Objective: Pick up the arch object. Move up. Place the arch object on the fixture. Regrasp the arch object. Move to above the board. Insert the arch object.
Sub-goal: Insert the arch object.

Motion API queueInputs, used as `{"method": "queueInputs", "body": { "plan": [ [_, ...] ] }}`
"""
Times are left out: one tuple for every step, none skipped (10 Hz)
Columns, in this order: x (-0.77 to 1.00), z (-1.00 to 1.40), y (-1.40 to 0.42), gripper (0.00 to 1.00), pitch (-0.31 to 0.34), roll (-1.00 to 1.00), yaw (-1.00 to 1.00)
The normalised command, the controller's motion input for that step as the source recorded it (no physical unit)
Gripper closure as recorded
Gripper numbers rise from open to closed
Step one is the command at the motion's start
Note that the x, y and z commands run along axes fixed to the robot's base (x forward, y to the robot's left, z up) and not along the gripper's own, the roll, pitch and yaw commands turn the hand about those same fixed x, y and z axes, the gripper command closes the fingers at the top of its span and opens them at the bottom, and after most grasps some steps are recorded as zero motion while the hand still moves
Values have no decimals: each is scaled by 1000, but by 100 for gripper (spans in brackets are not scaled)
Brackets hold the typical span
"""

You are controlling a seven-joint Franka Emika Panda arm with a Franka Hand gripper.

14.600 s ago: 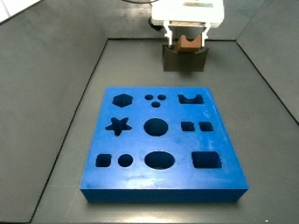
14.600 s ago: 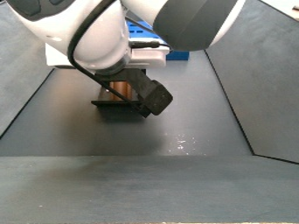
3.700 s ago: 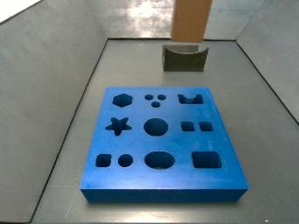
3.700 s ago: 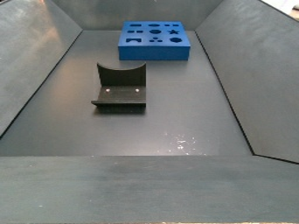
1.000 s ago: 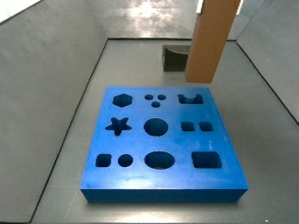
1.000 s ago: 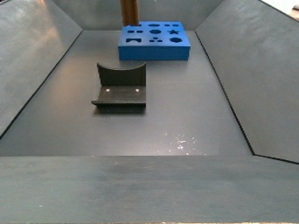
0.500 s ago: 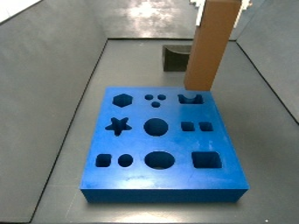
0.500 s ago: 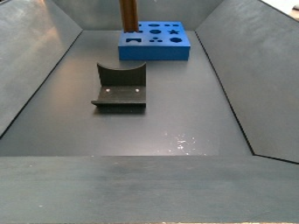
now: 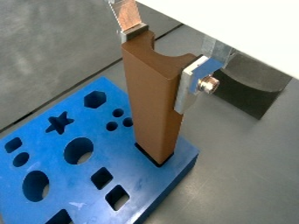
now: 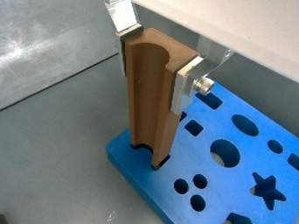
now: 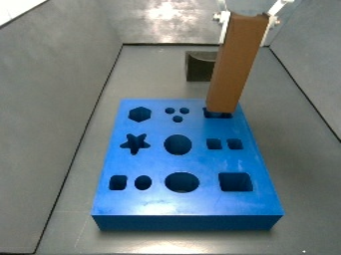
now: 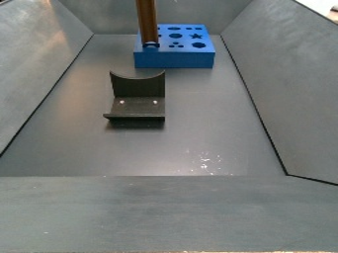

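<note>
In both wrist views I am seeing the tool point(image 9: 162, 52) gripping the arch object point(image 9: 152, 105) by its upper end, silver fingers point(image 10: 187, 77) pressing opposite faces. The piece is standing upright, its lower end just above the arch cutout near a corner of the board point(image 9: 70, 179).

In a side view the arch object point(image 11: 234, 62) is held just above the board point(image 11: 180, 199), with the fixture point(image 11: 198, 67) behind it.

In a side view the fixture point(image 12: 137, 100) is sitting on the floor, well apart from the board point(image 12: 181, 54).

No readable text, label, brand or number appears on anything in these views.
</note>
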Motion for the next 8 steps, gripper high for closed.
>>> {"method": "queueInputs", "body": {
  "plan": [
    [0, -243, 0, 100, 0, 0, 0],
    [0, -234, 0, 100, 0, 0, 0],
    [0, -220, 0, 100, 0, 0, 0],
    [11, -200, 0, 100, -3, -1, 0],
    [40, -200, 0, 100, -1, -1, 0],
    [17, -237, 0, 100, -1, 0, 0],
    [6, -274, 0, 100, -10, 0, 0],
    [3, -314, 14, 100, -7, 0, 0]
  ]
}}
